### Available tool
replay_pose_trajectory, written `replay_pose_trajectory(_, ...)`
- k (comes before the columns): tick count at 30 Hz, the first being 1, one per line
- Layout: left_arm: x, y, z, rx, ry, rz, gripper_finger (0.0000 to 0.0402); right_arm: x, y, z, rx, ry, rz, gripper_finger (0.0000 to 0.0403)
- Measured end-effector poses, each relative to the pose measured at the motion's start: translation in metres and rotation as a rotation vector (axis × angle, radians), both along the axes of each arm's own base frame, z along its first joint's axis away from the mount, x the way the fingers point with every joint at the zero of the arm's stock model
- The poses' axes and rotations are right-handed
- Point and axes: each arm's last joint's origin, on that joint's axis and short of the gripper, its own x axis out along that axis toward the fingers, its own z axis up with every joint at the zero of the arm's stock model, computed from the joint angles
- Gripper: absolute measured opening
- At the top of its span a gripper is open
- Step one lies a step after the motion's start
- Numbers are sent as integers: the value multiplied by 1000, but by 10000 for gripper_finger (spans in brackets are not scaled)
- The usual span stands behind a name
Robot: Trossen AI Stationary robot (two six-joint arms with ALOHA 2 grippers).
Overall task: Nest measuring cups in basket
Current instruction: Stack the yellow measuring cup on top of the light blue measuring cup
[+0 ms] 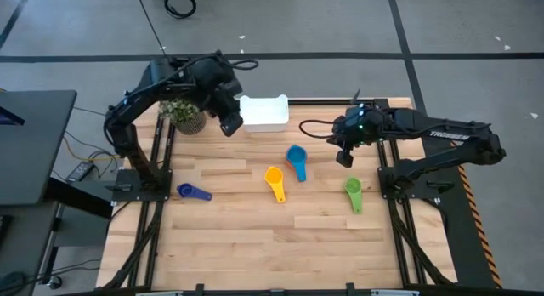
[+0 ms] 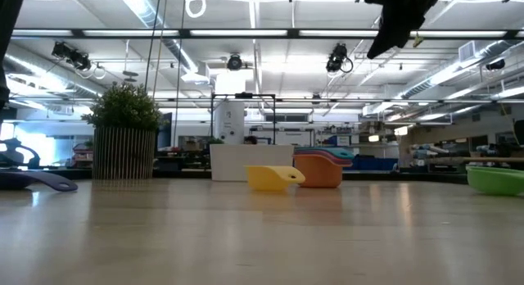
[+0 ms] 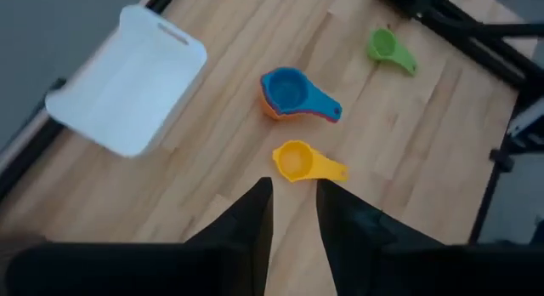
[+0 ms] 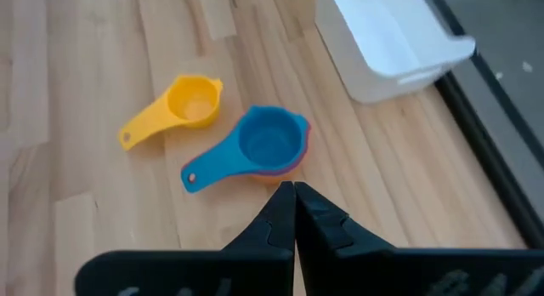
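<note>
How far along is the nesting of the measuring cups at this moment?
Done: a blue cup tops a small stack with orange beneath, seen in the low view. In hand: nothing; the left gripper is partly open above the yellow cup, the right gripper is shut and empty. Left: yellow, green cup and dark blue cup lie loose; the basket holds nothing.

My left gripper [image 3: 293,213] hangs raised with its fingers slightly parted and empty, while my right gripper [image 4: 294,213] hovers pinched closed.

We see the white basket [image 1: 264,112] empty; nearby a nested blue-topped stack [image 1: 296,160] – yellow [image 1: 274,181], green [image 1: 354,192], dark-blue cups [image 1: 192,191] scattered apart.
</note>
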Motion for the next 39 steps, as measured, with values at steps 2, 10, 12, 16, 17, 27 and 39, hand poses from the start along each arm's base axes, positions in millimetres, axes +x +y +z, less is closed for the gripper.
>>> replay_pose_trajectory(2,5,-2,-8,-32,32,39,100,0,1,7,-27,-17,-1,7)
replay_pose_trajectory(10,27,-9,-64,18,276,96,99,-2,0,34,-137,-73,3,7)
replay_pose_trajectory(12,33,-11,-77,4,298,90,96,-3,1,42,-150,-96,8,7)
replay_pose_trajectory(16,42,-16,-98,5,318,60,80,-6,1,58,-165,-142,11,7)
replay_pose_trajectory(17,45,-17,-102,6,320,50,74,-6,1,60,-166,-153,9,8)
replay_pose_trajectory(27,49,-19,-126,3,370,26,7,-8,1,72,-199,-189,29,8)
replay_pose_trajectory(39,56,-17,-179,-37,407,50,63,-8,1,72,-198,-188,32,9)
